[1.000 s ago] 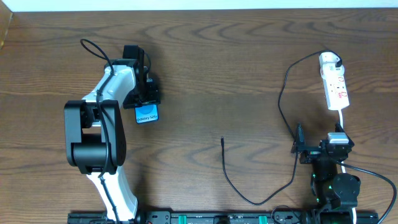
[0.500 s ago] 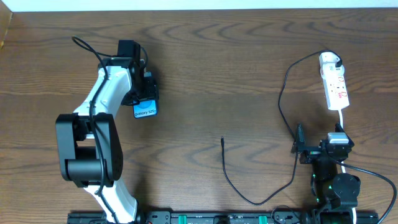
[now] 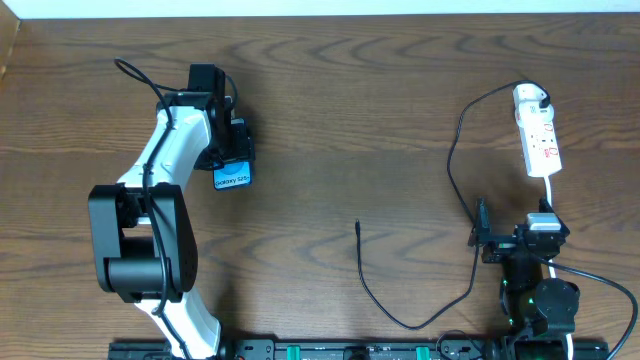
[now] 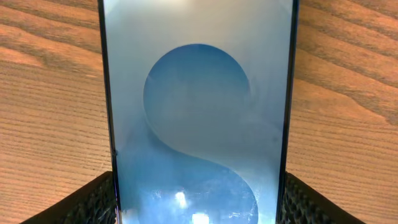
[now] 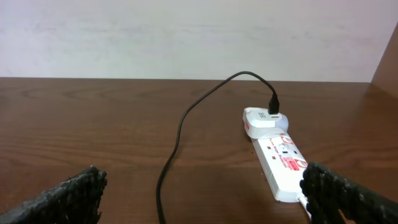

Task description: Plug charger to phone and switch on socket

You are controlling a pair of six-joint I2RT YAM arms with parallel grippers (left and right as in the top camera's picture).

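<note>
Left arm [image 3: 178, 135]: you'll see white link shells, bulky black joint housings, a thin black cable looped alongside.
Right arm [image 3: 538, 290]: mostly black, with small green lights low on its body.
Left gripper fingers [image 4: 93, 202]: black, knurled texture.
Right gripper fingers [image 5: 68, 193]: same black knurling.

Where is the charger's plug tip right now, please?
In the overhead view the plug tip lies near the middle of the table, apart from the phone on the left and the socket on the right.
</note>
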